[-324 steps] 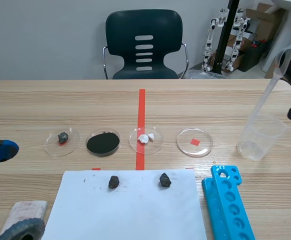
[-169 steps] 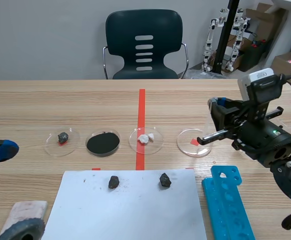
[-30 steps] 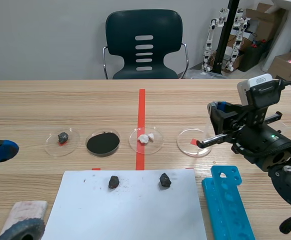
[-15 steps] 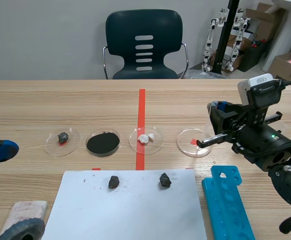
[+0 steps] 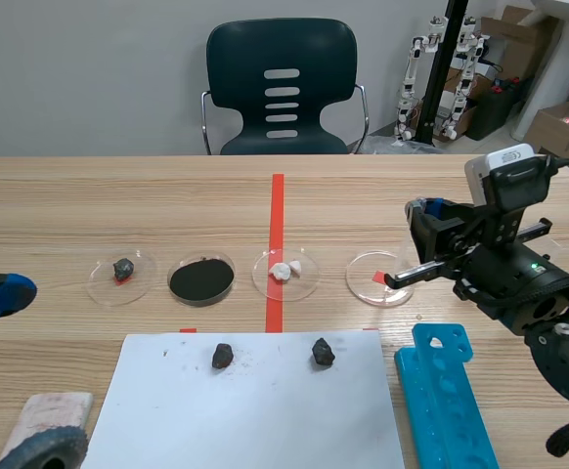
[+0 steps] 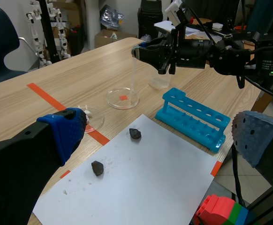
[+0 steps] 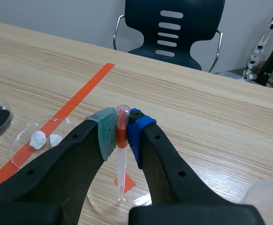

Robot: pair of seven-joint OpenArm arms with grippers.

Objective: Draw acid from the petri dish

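Right wrist view gives me the best look. My right hand (image 7: 121, 133) is pinching the pipette (image 7: 121, 171) near its upper end, with the two pads pressed on it from either side. (My left hand (image 6: 159, 133) is spread and empty, well apart from all this.) The tip stands inside the clear petri dish (image 7: 139, 200), over the red mark; I cannot tell whether it touches the dish floor.

My worry is the pinch itself. The pads seem to sit on the squeezable part, so I judge that any tightening would push air or liquid back out and spatter acid onto the bench (image 7: 211, 140). A slackening could let the pipette slip. Pressing lower could block the tip or shove the light dish toward the dish of white lumps (image 7: 21, 152) beyond it. Lifting out at a slant could catch the rim.

The pipette's long axis runs close to upright, its narrow tip pointing down into the dish and its blunt end up between the pads.
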